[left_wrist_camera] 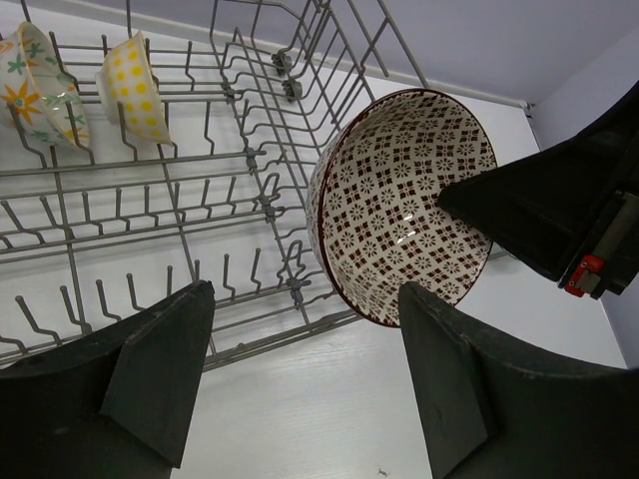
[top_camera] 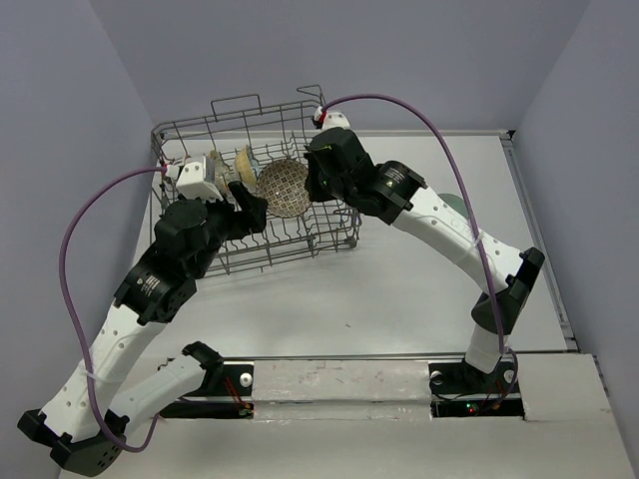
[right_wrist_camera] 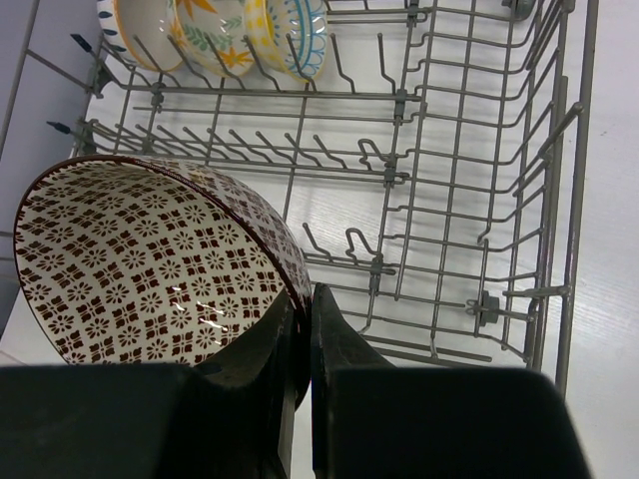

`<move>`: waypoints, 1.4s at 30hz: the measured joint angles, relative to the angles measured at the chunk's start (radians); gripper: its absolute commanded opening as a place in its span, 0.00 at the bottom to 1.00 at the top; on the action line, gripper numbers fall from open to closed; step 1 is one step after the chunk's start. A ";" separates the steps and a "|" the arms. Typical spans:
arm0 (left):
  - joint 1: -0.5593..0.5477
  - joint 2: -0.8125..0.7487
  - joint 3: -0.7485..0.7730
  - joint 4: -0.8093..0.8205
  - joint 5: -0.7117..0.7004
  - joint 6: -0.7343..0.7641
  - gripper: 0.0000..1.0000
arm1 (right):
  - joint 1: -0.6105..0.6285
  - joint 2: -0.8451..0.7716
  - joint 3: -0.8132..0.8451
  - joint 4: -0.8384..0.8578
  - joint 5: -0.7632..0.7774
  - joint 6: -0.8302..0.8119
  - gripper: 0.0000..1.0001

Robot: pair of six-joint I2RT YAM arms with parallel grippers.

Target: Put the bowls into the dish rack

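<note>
Right claw [right_wrist_camera: 305, 344] is clamped on the rim of the brown bowl [right_wrist_camera: 140, 264], one finger inside and one outside. From my overhead feed the bowl is held over the middle of the rack [top_camera: 300, 251], its patterned inside facing up toward the camera. I cannot tell whether its lower rim touches the wires.

Left claw [left_wrist_camera: 300, 389] is spread apart and holds nothing. It sits toward the rack's left side, up above the tines. The brown bowl is just beyond its fingertips, and its open face looks straight into that wrist camera.

Three bowls stand on edge between tines in a row at the rack's far left:
- a cream bowl [right_wrist_camera: 135, 22], outermost
- a flower bowl [right_wrist_camera: 215, 35] beside it
- a yellow bowl [right_wrist_camera: 290, 28] with a teal rim, nearest the rack's centre

The rest of the rack's tine rows are bare wire.

A teal bowl [top_camera: 454, 203] shows only as a sliver behind the right arm, on the bench [top_camera: 399, 289] well to the right of the rack. It is mostly hidden.

The rack sits skewed on the bench. A purple cable runs from each arm's wrist end and loops beside the rack.
</note>
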 measured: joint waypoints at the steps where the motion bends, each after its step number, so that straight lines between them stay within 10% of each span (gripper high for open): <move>1: 0.000 0.000 0.000 0.000 0.001 0.000 0.83 | 0.001 0.000 0.000 0.000 0.001 0.000 0.01; 42: -0.061 0.073 0.195 -0.001 0.015 0.264 0.78 | 0.021 0.151 0.320 -0.273 0.247 -0.097 0.01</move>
